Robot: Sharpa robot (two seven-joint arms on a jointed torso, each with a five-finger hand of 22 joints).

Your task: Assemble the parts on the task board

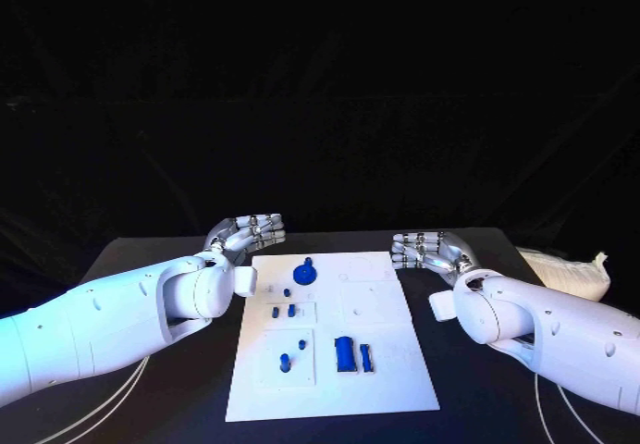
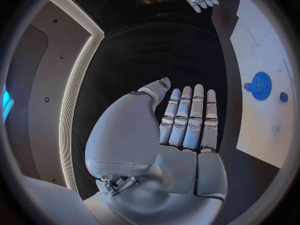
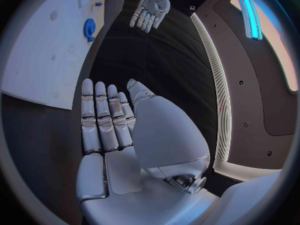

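Note:
The white task board [image 1: 380, 370] lies in the middle of the black table. On it sit a blue gear [image 1: 305, 273] near the far end, small blue pegs [image 1: 281, 312] in the middle, and blue blocks [image 1: 350, 354] near the front. My left hand [image 1: 248, 232] hovers off the board's far left corner, fingers straight and together, holding nothing. My right hand [image 1: 429, 250] hovers off the far right corner, also flat and empty. The left wrist view shows the left hand [image 2: 181, 125] flat beside the board [image 2: 262, 50] and gear [image 2: 259, 85]. The right wrist view shows the right hand [image 3: 109, 120], board [image 3: 44, 45] and gear [image 3: 89, 29].
A white crumpled object [image 1: 571, 271] lies at the table's right edge behind my right arm. Thin cables [image 1: 114, 402] trail over the table at the front left. Bare black table [image 1: 160, 259] surrounds the board.

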